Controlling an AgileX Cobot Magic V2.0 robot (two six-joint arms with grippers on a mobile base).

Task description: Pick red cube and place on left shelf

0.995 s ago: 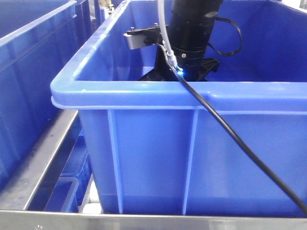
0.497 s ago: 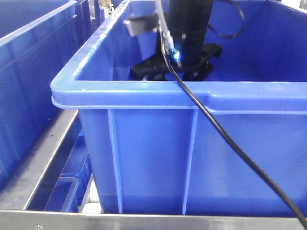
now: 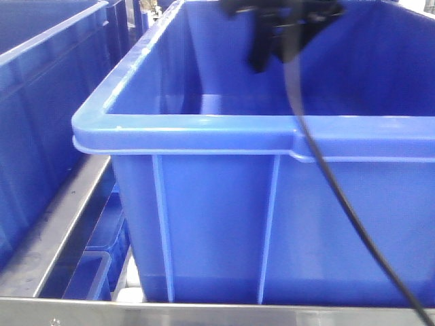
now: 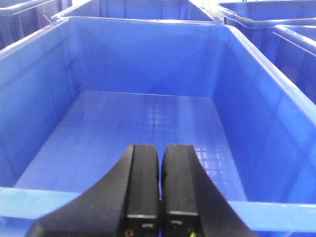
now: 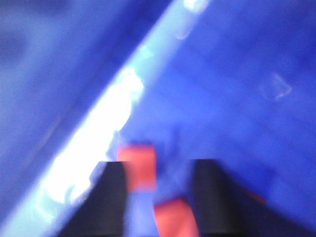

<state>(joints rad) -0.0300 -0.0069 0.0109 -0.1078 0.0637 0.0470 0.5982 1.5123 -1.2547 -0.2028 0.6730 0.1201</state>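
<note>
Red cubes lie beyond right hand (image 5: 158,197) fingers, nothing grasped; left hand (image 4: 160,197) closed empty.

blue plastic bin (image 3: 204,204) on metal rack (image 3: 61,224); more bins (image 3: 41,81) left

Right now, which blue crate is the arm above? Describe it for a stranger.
On the metal rack, take the large blue crate filling the front view. Unlike the neighbouring crates, a black cable drapes over its front rim.
</note>
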